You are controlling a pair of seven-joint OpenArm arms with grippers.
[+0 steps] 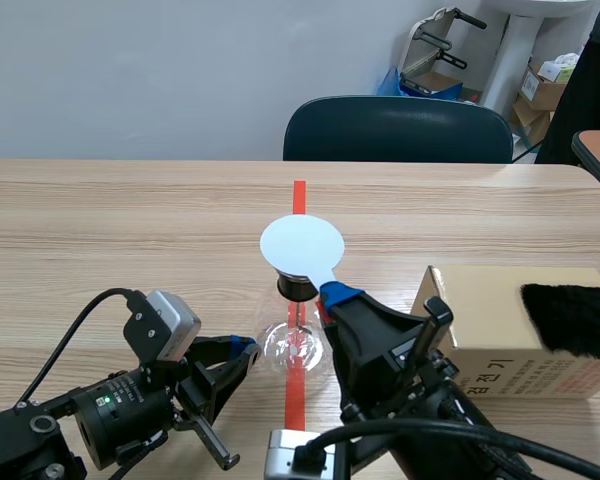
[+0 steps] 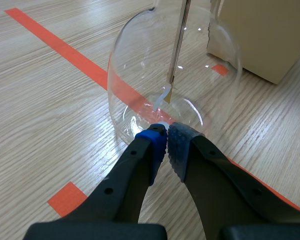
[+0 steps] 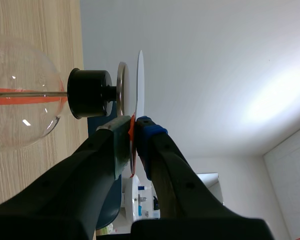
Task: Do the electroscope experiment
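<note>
Right fingers (image 3: 150,134): pinching disc (image 3: 140,80) at near edge, holding it flat just above flask (image 1: 292,348) plate (image 3: 121,90). Left fingers (image 2: 152,146): pressed together, touching flask's near-left wall.

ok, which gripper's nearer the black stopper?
Right. The right gripper sits beside the stopper, holding the white disc over it; the left gripper is lower, shut, at the flask's base.

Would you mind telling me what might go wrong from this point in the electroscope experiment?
The left gripper, shut, sits right at the glass flask, by its lower wall; a push could slide or tip it.
The right gripper pinches the white disc by a thin part, close to the metal plate; a slip or nudge might drop the disc or knock the flask over.
</note>
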